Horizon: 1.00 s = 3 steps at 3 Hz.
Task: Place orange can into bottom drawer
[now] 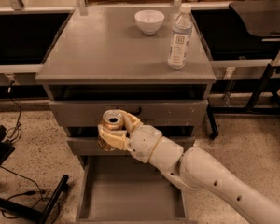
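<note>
My gripper (114, 130) is shut on the orange can (112, 122), held upright with its silver pull-tab top showing. The can hangs in front of the two upper drawer fronts of the grey cabinet (126, 59). The bottom drawer (130, 192) is pulled out below, a wide grey tray with a plain floor. The can is above the drawer's back left part, well clear of its floor. My cream arm (210, 176) reaches in from the lower right and covers the drawer's right side.
A white bowl (149, 21) and a clear water bottle (179, 37) stand on the cabinet top. A black stand base and cables (32, 199) lie on the floor at left. Dark tables with metal legs (259, 85) stand at right.
</note>
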Motion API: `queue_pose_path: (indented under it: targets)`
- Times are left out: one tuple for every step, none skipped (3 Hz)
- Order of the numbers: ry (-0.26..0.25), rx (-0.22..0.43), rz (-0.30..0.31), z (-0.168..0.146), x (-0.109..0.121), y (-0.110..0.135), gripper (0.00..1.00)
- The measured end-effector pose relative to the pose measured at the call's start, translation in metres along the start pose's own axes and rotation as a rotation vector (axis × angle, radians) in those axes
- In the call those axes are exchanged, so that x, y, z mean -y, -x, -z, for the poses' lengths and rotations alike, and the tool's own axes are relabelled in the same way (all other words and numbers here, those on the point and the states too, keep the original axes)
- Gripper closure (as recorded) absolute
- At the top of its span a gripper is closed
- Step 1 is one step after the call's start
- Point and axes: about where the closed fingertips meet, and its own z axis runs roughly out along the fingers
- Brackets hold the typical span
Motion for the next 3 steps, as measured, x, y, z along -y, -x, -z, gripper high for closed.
queue_pose_path:
  targets:
    - [0.017, -0.026, -0.015, 0.003, 0.009, -0.026, 1.0]
    - [0.041, -0.105, 0.013, 0.027, 0.025, -0.078, 1.0]
    - [0.079, -0.168, 0.087, 0.058, 0.044, -0.141, 1.0]
